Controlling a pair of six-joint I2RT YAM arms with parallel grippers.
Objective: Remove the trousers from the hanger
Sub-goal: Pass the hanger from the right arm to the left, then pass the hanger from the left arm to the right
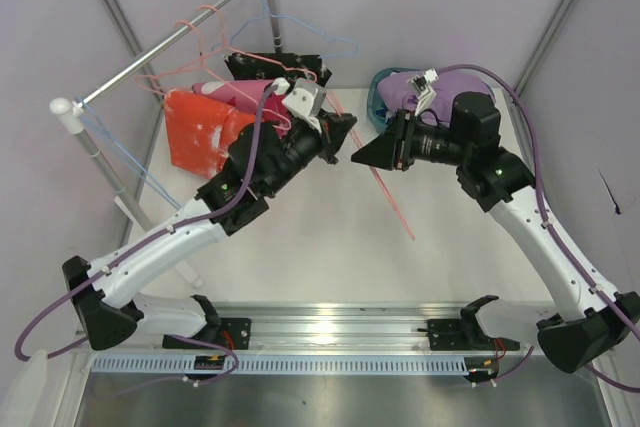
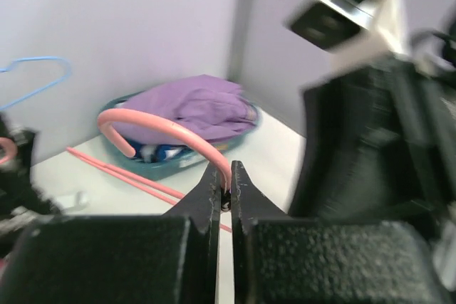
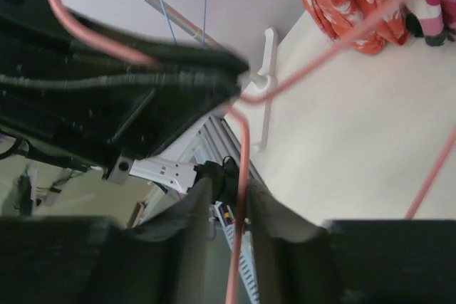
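Beneath the rack at the left, the orange trousers, the pink patterned trousers and the black trousers are not yet removed. How they are fastened is hidden by the left arm. In the middle, the left gripper is clamped on the hook of a bare pink hanger, while the right gripper is set slightly apart around its wire. The handover is judged best done if the left clamp is kept firm and the right jaws are widened, then drawn straight back. At the right, the lavender trousers are piled in the basket, and a blue patterned pair is mostly covered.
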